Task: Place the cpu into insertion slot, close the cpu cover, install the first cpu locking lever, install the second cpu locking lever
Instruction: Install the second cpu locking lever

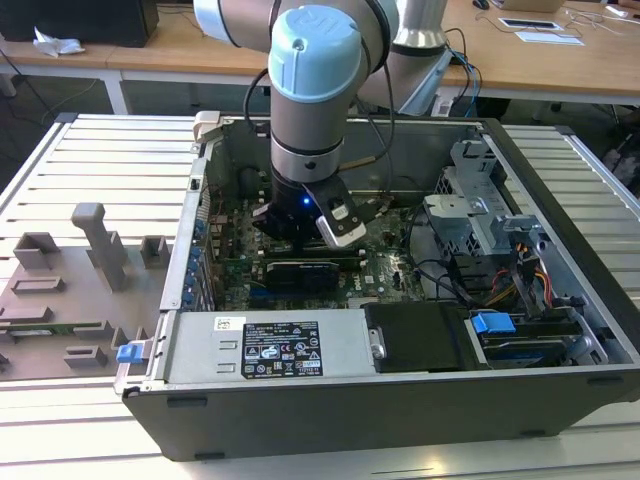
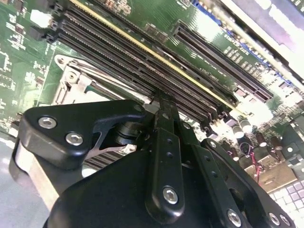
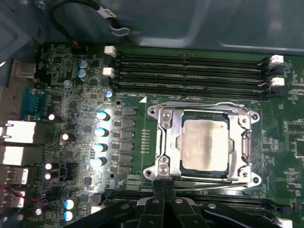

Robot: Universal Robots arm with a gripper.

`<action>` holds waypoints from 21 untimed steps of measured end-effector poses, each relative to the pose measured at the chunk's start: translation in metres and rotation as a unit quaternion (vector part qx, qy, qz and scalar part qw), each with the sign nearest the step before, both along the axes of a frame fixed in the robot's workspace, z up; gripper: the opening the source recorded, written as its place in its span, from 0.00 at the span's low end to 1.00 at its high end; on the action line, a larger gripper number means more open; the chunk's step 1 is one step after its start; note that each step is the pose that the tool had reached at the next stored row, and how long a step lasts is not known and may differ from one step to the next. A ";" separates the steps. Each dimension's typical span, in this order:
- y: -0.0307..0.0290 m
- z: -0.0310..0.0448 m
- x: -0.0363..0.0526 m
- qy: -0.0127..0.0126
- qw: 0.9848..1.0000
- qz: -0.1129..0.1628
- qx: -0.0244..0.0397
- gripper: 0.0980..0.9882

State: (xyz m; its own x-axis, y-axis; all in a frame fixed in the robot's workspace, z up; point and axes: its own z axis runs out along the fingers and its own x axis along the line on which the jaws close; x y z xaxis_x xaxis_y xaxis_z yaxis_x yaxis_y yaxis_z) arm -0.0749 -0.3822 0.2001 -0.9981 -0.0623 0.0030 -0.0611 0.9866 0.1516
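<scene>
The cpu point(image 3: 205, 145), a pale silver square, lies in the socket on the green motherboard point(image 3: 71, 99). The silvery cpu cover point(image 3: 165, 137) is folded down flat around it, with the chip showing through its window. A thin metal locking lever point(image 3: 248, 142) runs along one side of the socket. My gripper point(image 3: 164, 184) is shut, its black fingertips pressed together right at the socket's edge, with nothing visible between them. In the second wrist view the gripper point(image 2: 163, 97) points at the memory slots beside the socket frame point(image 2: 71, 83). In the exterior view the gripper point(image 1: 292, 232) reaches down into the open computer case.
Long black memory slots point(image 3: 190, 71) run beside the socket, and rows of capacitors point(image 3: 100, 137) stand on the other side. The case walls point(image 1: 200, 180), a power supply point(image 1: 270, 350), a drive cage point(image 1: 480, 215) and loose cables point(image 1: 440, 275) surround the motherboard. A grey fixture tray point(image 1: 70, 280) lies outside the case.
</scene>
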 end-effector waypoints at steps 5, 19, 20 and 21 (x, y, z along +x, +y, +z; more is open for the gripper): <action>0.0000 0.0077 -0.0077 -0.007 1.000 0.004 0.000 0.01; 0.0000 0.0008 -0.0111 -0.008 0.998 0.051 0.030 0.01; 0.0000 0.0003 -0.0111 -0.008 0.998 0.054 0.031 0.01; 0.0001 -0.0005 -0.0111 -0.008 0.998 0.059 0.031 0.01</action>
